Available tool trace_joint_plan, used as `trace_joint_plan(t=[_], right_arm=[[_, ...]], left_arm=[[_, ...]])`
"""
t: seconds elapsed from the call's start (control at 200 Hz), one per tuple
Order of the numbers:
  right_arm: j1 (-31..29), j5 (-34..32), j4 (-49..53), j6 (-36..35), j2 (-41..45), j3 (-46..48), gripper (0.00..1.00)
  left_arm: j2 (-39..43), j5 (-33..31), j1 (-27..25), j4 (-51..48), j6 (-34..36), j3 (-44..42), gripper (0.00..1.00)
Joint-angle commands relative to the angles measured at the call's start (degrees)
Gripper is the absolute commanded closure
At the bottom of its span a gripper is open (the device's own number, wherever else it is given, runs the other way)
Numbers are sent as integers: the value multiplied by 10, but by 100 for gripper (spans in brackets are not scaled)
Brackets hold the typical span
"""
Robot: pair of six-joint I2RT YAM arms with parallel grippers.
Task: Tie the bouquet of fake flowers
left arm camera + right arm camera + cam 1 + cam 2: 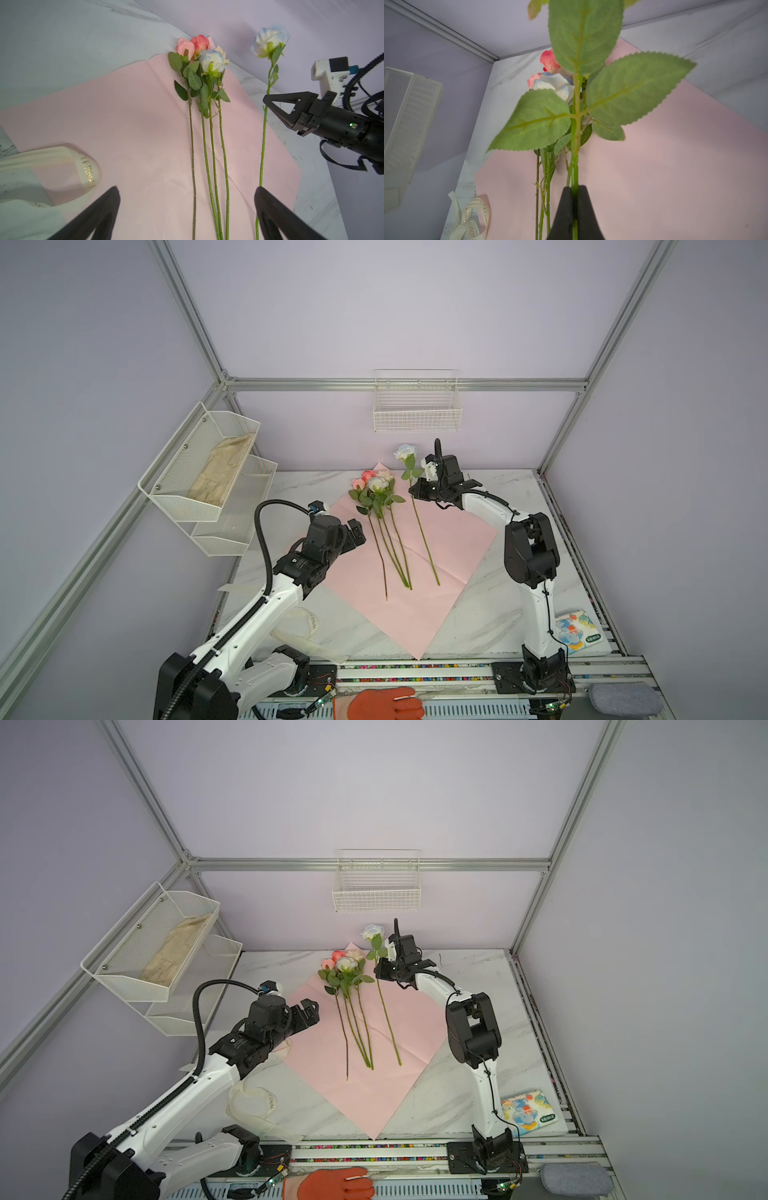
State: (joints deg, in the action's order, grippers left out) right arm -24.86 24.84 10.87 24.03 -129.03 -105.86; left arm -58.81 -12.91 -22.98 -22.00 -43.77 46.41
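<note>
Four roses (204, 68) lie on pink paper (124, 124); right gripper (266, 101) pinches the stem of a fifth rose (269, 41); left gripper (186, 188) spread wide; ribbon (83, 166) at paper edge.

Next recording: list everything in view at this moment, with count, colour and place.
table: one, white marble, under everything
wrapping paper: one sheet, pink, spread mid-table
fake flowers: four, pink, coral, cream and white-blue, bunched lying on the paper
rose: one, white-blue, right of the bunch, bloom raised
ribbon: one, cream, lettered, left of the paper
wire basket: one, white, back wall
mesh shelf: one, white, two tiers, left wall
cloth: one, beige, upper tier
packet: one, patterned, table's front right
pad: one, grey, front right
glove: one, orange, front edge
left tool: black, open, at the paper's left edge
right tool: black, shut on the rose's stem
</note>
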Motion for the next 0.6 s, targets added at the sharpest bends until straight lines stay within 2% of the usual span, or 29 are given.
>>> trace_joint_plan(t=[0.0,0.265,0.4,0.465,0.595], right_arm=[[-14,17,-7,40,-23,-31,98],[-37,44,20,41,-105,-98,95],[-45,43,46,26,-138,-127,82],[-45,47,41,29,-142,-123,84],[-45,46,48,28,-151,-118,83]], left_arm=[[23,-23,11,-10,-6,-31,0],[14,-14,17,-13,-1,-23,1],[-2,-3,18,-11,1,-15,0],[-8,2,18,-12,1,-13,0],[-18,14,18,-9,0,-13,0]])
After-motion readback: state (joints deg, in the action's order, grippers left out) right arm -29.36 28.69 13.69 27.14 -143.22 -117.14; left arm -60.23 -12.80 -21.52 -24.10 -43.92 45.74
